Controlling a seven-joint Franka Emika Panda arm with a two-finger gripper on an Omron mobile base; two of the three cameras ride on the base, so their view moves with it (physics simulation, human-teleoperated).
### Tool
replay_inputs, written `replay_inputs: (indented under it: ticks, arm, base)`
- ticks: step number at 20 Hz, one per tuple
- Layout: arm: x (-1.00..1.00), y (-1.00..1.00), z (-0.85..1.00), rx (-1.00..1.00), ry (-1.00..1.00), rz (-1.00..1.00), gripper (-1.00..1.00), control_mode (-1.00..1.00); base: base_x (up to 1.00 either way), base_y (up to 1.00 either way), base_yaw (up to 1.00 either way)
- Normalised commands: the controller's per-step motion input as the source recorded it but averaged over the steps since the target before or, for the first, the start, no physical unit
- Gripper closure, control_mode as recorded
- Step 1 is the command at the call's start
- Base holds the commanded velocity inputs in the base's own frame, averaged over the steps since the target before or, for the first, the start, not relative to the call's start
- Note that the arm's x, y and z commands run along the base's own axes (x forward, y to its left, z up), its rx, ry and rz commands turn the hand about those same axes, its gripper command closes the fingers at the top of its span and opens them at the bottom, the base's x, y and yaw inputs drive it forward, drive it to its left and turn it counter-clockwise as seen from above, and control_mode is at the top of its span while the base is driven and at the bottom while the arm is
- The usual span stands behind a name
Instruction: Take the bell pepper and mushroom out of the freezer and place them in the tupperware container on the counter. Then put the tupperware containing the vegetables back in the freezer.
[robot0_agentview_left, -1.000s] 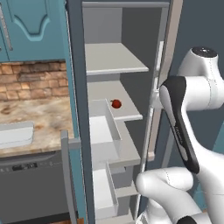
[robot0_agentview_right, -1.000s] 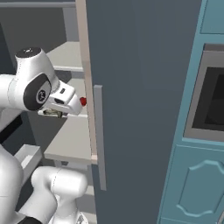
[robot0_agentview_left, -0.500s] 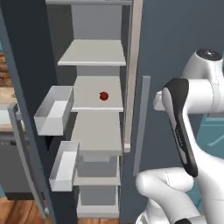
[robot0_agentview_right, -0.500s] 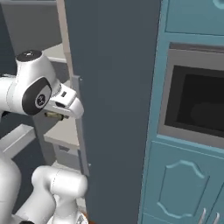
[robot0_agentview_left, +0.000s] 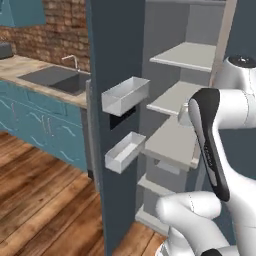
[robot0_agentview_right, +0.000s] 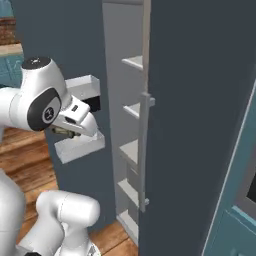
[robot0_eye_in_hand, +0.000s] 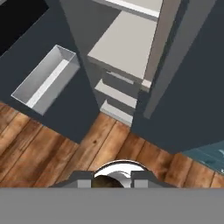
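The freezer (robot0_agentview_left: 118, 60) stands open, its dark door carrying white bins and its pale grey shelves (robot0_agentview_left: 186, 55) bare where they show. My gripper (robot0_agentview_right: 62, 132) hangs in front of the door, level with the lower bin, shut on a small tan-brown thing that looks like the mushroom (robot0_agentview_right: 58, 131). In the hand view the gripper (robot0_eye_in_hand: 107, 180) points down at the wooden floor, with the brown mushroom (robot0_eye_in_hand: 105, 183) just showing between the fingertips. The bell pepper and the tupperware container are out of view. The tan counter (robot0_agentview_left: 20, 67) runs along the left, behind the door.
Two white door bins (robot0_agentview_left: 125, 95) (robot0_agentview_left: 124, 151) jut out from the door towards the arm. A dark grey sink (robot0_agentview_left: 62, 80) with a tap sits in the counter over teal cabinets. Open wooden floor (robot0_agentview_left: 45, 200) lies at lower left. A long grey bar handle (robot0_agentview_right: 144, 150) runs down the other door.
The whole picture has swung as the base turns, so the freezer now appears from another side and the counter with the sink has come in. The gripper's hold has not changed.
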Motion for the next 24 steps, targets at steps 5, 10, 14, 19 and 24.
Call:
replay_inputs:
  ticks: [5,10,14,19,24]
  arm:
    - [0.0,0.0,0.0,0.0,0.0,0.0,1.0,1.0]
    - [0.0,0.0,0.0,0.0,0.0,0.0,1.0,1.0]
    - [0.0,0.0,0.0,0.0,0.0,0.0,1.0,1.0]
    - [0.0,0.0,0.0,0.0,0.0,0.0,1.0,1.0]
    - [0.0,0.0,0.0,0.0,0.0,0.0,1.0,1.0]
  base:
    - [-0.32,0.0,0.92]
    - [-0.35,0.06,0.86]
    - [-0.17,0.26,0.76]
    - [0.24,0.57,0.42]
    - [0.71,0.79,0.05]
